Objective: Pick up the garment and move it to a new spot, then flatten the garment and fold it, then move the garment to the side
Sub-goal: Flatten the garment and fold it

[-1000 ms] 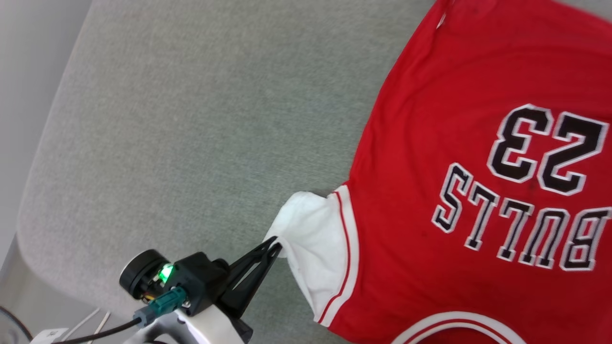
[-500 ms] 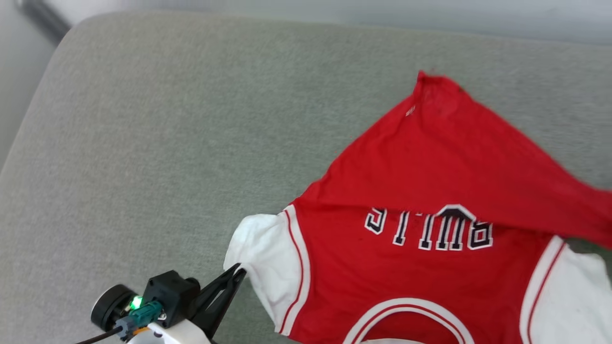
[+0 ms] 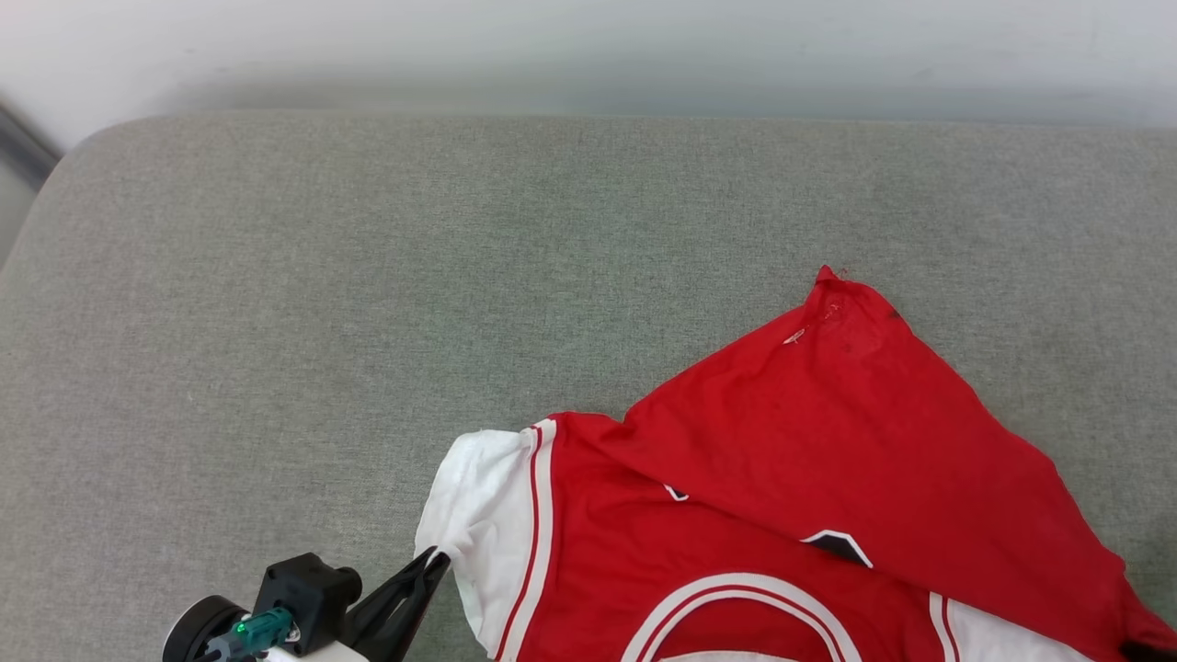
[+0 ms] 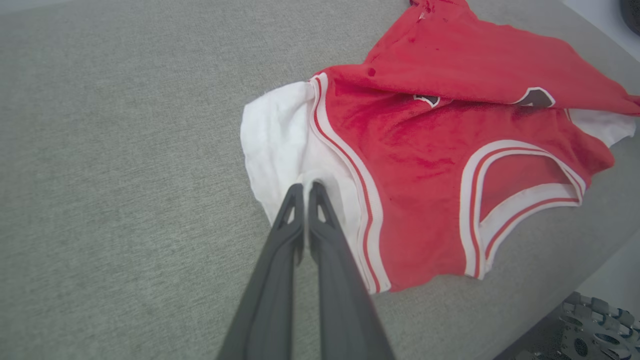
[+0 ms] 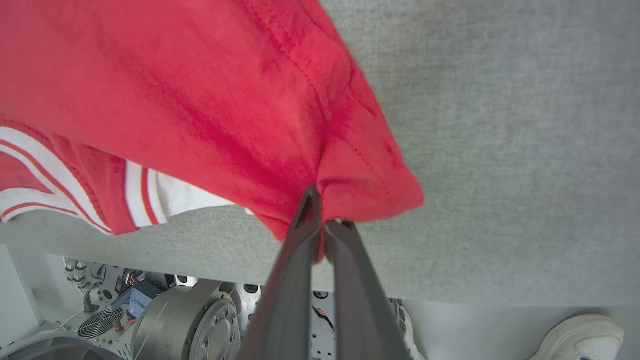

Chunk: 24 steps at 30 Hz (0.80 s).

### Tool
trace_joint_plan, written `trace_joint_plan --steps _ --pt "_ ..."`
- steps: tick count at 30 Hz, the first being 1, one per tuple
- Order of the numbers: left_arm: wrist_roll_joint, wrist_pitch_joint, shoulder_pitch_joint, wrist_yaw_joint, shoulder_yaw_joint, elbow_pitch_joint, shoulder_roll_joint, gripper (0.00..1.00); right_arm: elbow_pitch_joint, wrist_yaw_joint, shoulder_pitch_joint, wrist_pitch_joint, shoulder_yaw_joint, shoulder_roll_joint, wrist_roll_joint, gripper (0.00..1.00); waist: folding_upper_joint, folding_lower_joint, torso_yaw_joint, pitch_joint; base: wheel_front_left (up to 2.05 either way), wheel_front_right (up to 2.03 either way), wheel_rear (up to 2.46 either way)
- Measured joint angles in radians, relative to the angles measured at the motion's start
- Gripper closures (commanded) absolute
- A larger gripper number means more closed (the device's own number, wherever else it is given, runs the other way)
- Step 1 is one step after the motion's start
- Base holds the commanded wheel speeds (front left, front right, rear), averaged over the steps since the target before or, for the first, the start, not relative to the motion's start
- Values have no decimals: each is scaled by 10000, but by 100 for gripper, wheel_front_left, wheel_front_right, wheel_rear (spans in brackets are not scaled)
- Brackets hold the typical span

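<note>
Head view | garment point(image 3: 736, 552) on near right of grey woven cushion point(image 3: 276, 322), cut off at near edge, lettering mostly hidden under folded-over red flap | left hand point(image 3: 434, 559) pinched together on soft white sleeve | right hand point(image 5: 322, 205) clamped on stitched red hem corner

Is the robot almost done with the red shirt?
Not nearly. Done: the shirt is gripped. In hand: the left hand pinches the white sleeve, the right hand a red corner. Left: its bottom flops crookedly over the front, so flattening, folding and moving aside remain.
</note>
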Motion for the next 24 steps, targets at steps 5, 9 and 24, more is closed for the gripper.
trace_joint_plan --steps 5,9,24 --pt "0 19 -4 0 -12 -36 2 100 -33 0 38 -581 337 -261 21 0 0 0 -34 15 0 0 0" --pt "-46 -27 -2 104 73 -180 17 100 -399 0 -376 -702 598 -788 328 0 0 1 11 92 0 0 0" --pt "464 -21 -524 61 -267 -974 -307 100 -851 0 -4822 299 3020 -1565 313 0 0 2 1121 1071 0 0 0"
